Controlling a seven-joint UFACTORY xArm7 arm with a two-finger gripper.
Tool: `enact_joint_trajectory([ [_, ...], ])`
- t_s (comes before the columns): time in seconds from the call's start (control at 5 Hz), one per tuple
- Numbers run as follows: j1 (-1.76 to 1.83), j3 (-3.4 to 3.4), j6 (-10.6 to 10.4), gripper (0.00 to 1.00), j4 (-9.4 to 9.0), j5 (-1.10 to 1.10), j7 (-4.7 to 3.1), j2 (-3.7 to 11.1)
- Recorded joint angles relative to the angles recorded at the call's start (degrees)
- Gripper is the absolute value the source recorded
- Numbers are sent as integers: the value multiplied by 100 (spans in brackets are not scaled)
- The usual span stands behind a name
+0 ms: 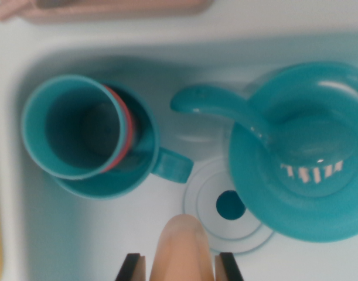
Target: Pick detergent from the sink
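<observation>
Detergent, by my reading, was the pale peach, rounded plastic bottle (180, 249) at the bottom centre of the frame, its domed top rising between the two black fingertips of your gripper (180, 266). The fingertips stood one on each side of the bottle and close against it, so the grip looked closed on it, though the contact itself sat at the frame's lower edge and was hard to confirm. I judged the step in hand to be the grasp itself, or the very start of the lift, with the bottle still low over the white moulded sink (79, 246).

Just above and to the right of the bottle lay the round drain ring with its dark teal hole (230, 205). At the right of the frame a large teal plastic bowl holding a teal ladle with a curved handle (302, 158) overlapped that ring. At the left a teal plastic cup with an orange-red rim band (76, 126) leaned inside a second teal mug with a stubby side handle (143, 161). A pinkish object (108, 9) ran along the top edge, outside the basin.

Your next move called for a straight rise, keeping the bottle from swinging toward the bowl or the mug handle, both near it.

No brand, label or writing could be read anywhere; the pale bars in the bowl were only reflections.
</observation>
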Motion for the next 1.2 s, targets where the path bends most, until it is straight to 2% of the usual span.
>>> enact_joint_trajectory([
  [0.2,0,0,192,100,149,-7,11,-44],
  [0.4,0,0,192,100,149,-7,11,-44],
  [0.6,0,0,412,100,319,-16,24,-94],
  [0.8,0,0,412,100,319,-16,24,-94],
  [1.0,0,1,651,100,504,-25,37,-148],
  [1.2,0,1,651,100,504,-25,37,-148],
])
